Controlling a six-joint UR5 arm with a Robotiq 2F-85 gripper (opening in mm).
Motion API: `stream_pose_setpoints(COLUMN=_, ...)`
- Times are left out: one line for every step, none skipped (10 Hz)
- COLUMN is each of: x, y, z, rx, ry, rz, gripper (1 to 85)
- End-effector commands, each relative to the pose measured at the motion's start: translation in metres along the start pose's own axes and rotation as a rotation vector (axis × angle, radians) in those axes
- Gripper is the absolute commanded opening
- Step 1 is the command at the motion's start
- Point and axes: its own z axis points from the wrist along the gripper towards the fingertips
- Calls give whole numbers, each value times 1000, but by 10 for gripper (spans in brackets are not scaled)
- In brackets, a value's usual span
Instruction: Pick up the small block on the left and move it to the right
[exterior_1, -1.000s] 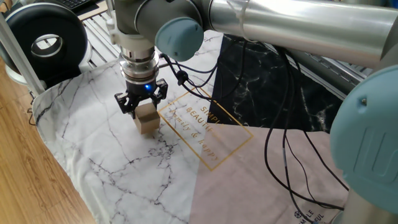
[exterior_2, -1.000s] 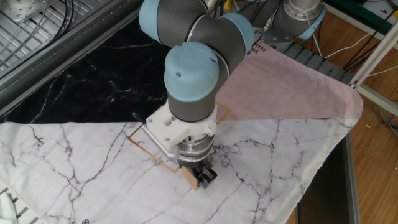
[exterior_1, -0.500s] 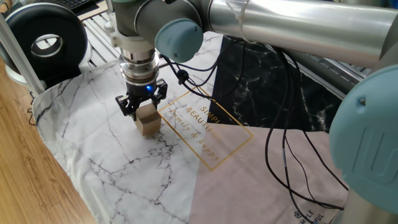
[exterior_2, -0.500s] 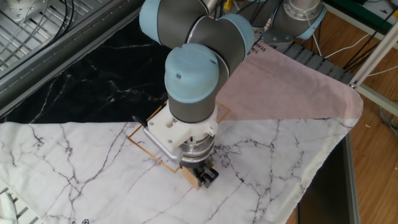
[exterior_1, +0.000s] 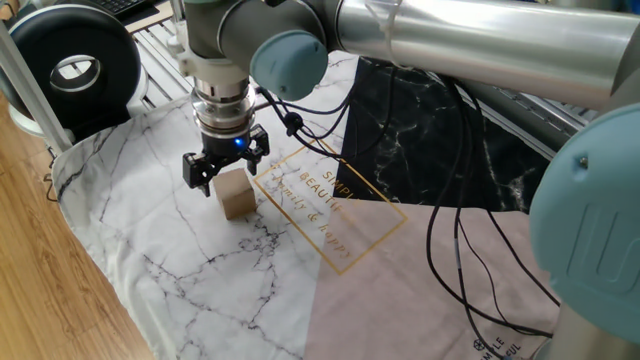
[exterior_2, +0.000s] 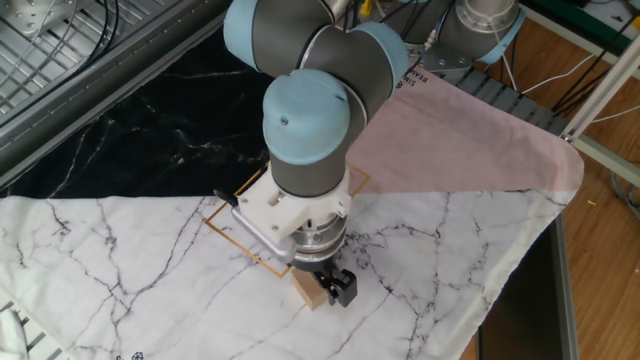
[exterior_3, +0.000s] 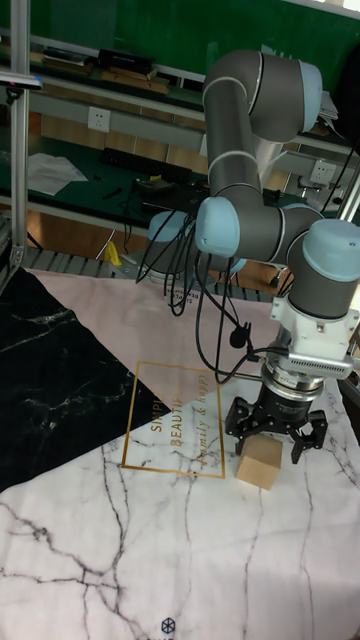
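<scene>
The small block (exterior_1: 238, 196) is a plain tan cube resting on the white marble part of the cloth (exterior_1: 170, 250), beside the gold printed frame (exterior_1: 330, 215). My gripper (exterior_1: 228, 172) hovers directly over it, open, with one finger on each side of the cube's top and a gap between pads and wood. In the other fixed view the arm's wrist covers most of the block (exterior_2: 309, 292), and the gripper (exterior_2: 330, 284) shows only one black finger beside it. The tall view shows the block (exterior_3: 260, 464) sitting below the spread gripper (exterior_3: 272, 434).
A black round device (exterior_1: 70, 58) stands at the back left, off the cloth. Black cables (exterior_1: 450, 240) hang from the arm over the pink and black parts of the cloth. The cloth's left edge meets a wooden floor (exterior_1: 40, 280). A metal frame post (exterior_2: 600, 100) stands on the far side.
The fingers have spread apart and released the block, which they were shut on before. The block sits on the cloth in almost the same spot.
</scene>
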Motion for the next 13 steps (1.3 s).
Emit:
stream_pose_setpoints(x=-6, y=2, z=-10, rx=-10, ry=-5, rz=11, gripper=850)
stream_pose_setpoints(x=-12, y=-3, z=-14, rx=9, ry=-16, rz=-2, gripper=850)
stream_pose_setpoints(x=-16, y=0, z=-18, rx=-5, ry=-21, rz=-15, gripper=850)
stream_pose_setpoints(x=-26, y=7, z=-22, rx=-31, ry=-57, rz=-22, gripper=830)
stream_pose_setpoints(x=-28, y=17, z=-24, rx=-68, ry=-62, rz=9, gripper=597)
stream_pose_setpoints(x=-24, y=12, z=-27, rx=-52, ry=-32, rz=56, gripper=237)
stream_pose_setpoints(x=-22, y=-3, z=-32, rx=1, ry=-14, rz=60, gripper=13)
stream_pose_setpoints(x=-24, y=0, z=-38, rx=-12, ry=-17, rz=50, gripper=13)
stream_pose_setpoints(x=-25, y=-1, z=-46, rx=-11, ry=-14, rz=33, gripper=13)
stream_pose_setpoints(x=-24, y=-10, z=-55, rx=17, ry=2, rz=17, gripper=13)
stream_pose_setpoints(x=-26, y=-17, z=-64, rx=27, ry=8, rz=3, gripper=13)
stream_pose_setpoints(x=-35, y=-34, z=-72, rx=70, ry=-5, rz=-34, gripper=13)
stream_pose_setpoints(x=-44, y=-44, z=-79, rx=88, ry=-27, rz=-59, gripper=13)
